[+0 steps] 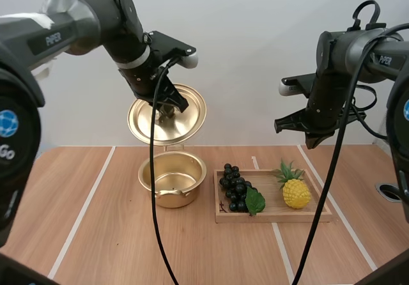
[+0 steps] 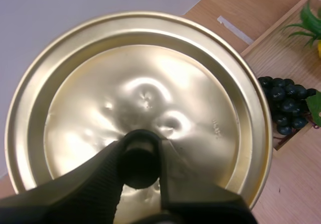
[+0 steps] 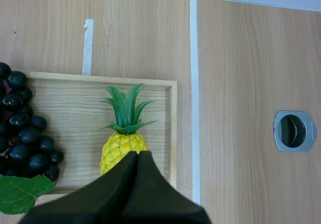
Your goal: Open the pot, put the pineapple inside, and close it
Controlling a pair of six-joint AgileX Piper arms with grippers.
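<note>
Left gripper [image 2: 140, 154] pinches lid [image 2: 145, 83] knob (pot [image 1: 192, 192] open); right gripper [image 3: 136, 154] has fingers together: spread first, grab pineapple [image 3: 113, 151] body.

Bright, even light. The gold lid [image 2: 90, 108] shines with white spots. The pot [image 1: 171, 197] drops a soft shadow toward 6 o'clock on the table [image 1: 96, 234].

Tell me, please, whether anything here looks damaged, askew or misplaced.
The round gold metal lid looks dimpled near its black knob, and the left gripper holds it tilted above the open gold pot. The yellow pineapple and black grapes lie tidily in the wooden tray.
</note>
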